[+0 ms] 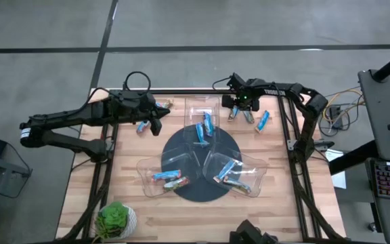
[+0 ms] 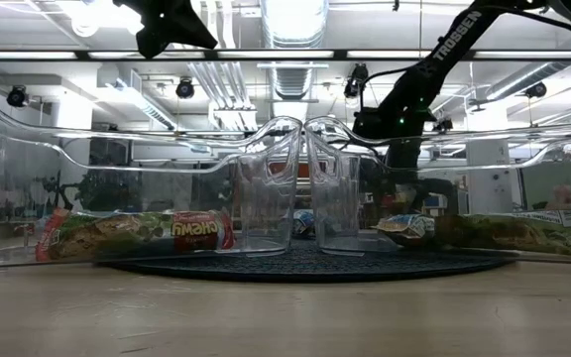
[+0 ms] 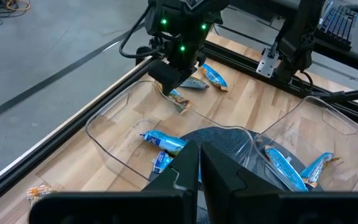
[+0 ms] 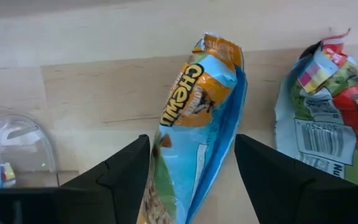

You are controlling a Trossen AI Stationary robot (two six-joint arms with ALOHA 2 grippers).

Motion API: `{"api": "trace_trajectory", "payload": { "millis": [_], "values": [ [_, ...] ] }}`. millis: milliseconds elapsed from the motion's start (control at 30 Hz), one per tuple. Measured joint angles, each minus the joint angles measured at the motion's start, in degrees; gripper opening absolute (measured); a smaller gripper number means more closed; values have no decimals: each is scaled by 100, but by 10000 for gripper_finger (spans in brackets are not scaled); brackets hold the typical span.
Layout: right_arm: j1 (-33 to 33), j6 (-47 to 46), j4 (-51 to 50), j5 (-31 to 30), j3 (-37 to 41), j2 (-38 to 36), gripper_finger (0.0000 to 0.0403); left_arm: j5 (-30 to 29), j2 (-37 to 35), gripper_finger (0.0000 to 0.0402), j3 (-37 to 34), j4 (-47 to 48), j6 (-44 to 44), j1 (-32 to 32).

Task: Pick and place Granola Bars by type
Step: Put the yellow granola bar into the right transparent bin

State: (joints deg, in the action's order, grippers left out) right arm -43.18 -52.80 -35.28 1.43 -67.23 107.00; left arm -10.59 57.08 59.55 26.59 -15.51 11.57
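Granola bars lie loose on the wooden table and in three clear trays. My right gripper (image 4: 194, 174) is open at the far side, low over a blue-and-orange bar (image 4: 197, 118) that lies flat on the wood between its two fingers. A red-and-green bar (image 4: 328, 106) lies just beside it, and one more blue bar is close by. My left gripper (image 3: 201, 168) is shut with nothing in it, raised near the far tray, beside a blue bar (image 1: 143, 126) on the table. An orange bar (image 1: 166, 104) lies near the far edge. My right gripper comes from above with one finger on each long side of the blue-and-orange bar's middle (image 4: 185, 155), which lies flat on the table. Bare wood shows between the bar and one finger; I cannot tell whether the other finger (image 4: 129, 171) touches the wrapper.
The three trays stand on a dark round mat (image 1: 202, 193): the far tray (image 1: 196, 112) holds blue bars, and the near left tray (image 1: 147, 177) and near right tray (image 1: 252, 177) hold mixed bars. A potted plant (image 1: 116, 220) stands at the near left corner. Black frame rails border the table.
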Motion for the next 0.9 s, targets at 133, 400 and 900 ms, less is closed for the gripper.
{"api": "trace_trajectory", "payload": {
  "millis": [133,400,900],
  "values": [
    [4,-41,119,11,78,0,226,0,0,0,0,0,2,1],
    [4,-41,347,13,104,0,226,0,0,0,0,0,4,1],
    [4,-103,481,83,304,-9,226,0,0,0,-2,0,7,2]
  ]
}}
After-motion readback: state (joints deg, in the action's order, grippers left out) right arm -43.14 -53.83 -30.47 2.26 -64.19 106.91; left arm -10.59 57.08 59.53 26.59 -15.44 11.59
